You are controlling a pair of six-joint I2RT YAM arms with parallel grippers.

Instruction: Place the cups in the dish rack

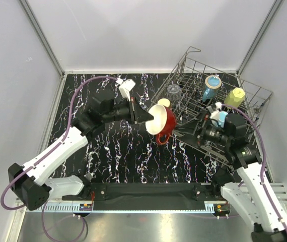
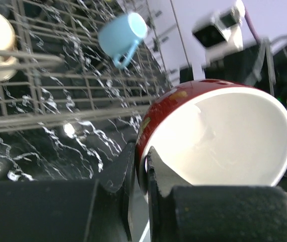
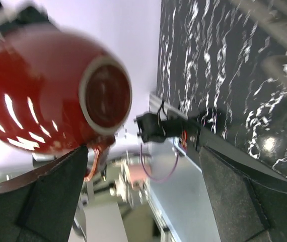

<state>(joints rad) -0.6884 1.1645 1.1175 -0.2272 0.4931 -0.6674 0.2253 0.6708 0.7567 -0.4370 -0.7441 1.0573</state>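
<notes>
Above marbled tabletop [image 1: 118,151], just left of dish rack [image 1: 262,94]: red mug [image 1: 163,122] aloft, tipped on side, pale inside toward left arm, base toward right arm.
- Left gripper [image 1: 147,119] clamped on mug rim only, one finger inside, one outside.
- Right gripper [image 1: 200,132] gaping wide, empty, facing mug base, not touching.

Risks:
- thin rim pinch lets heavy mug pivot or slip
- letting go before right jaws close drops mug onto table or rack wires
- wide body may not fit right jaws
- swing could knock rack's near edge
</notes>
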